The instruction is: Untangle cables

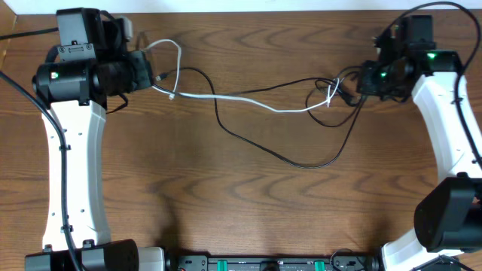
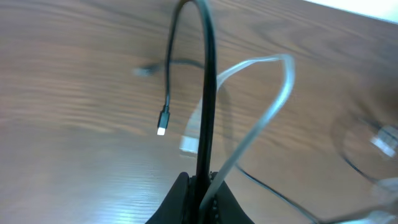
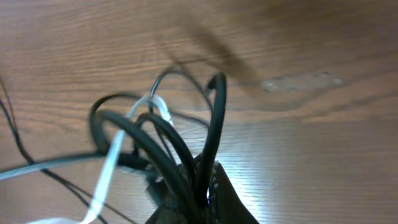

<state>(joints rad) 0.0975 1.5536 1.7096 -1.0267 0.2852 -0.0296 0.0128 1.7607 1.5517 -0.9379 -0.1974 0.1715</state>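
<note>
The cables (image 1: 331, 92) lie strung across the wooden bench (image 1: 226, 203) between the two arms, each end of the run caught in a pair of jaws.

The left gripper (image 1: 149, 73) has its jaws closed on two cords at once. In the left wrist view, a black cable (image 2: 207, 93) rises straight out from between the jaws, arches over ahead of them and hangs down to a small plug (image 2: 163, 121) with a bright tip, clear of the bench. The white cable (image 2: 256, 124) leaves the same jaws just right of the black one, loops out ahead and to the right, then curves back to what looks like a white plug end (image 2: 191, 140); that part is blurred.

From above, the white cable (image 1: 197, 95) runs from the left jaws across the bench to the black loops just short of the right jaws. A long black cable (image 1: 305, 165) sags in a wide loop towards the near edge of the bench, between the two arms, before climbing back up to the right jaws.

The right gripper (image 1: 360, 81) also has its jaws closed, pinching several black cables (image 3: 214, 130) together. Just ahead and to the left of those jaws sits a knot (image 3: 146, 134) of black loops with the white cable (image 3: 111, 163) threaded through it. One black cord stands up from the jaws and ends in a stubby tip (image 3: 217, 81) above the bench.
</note>
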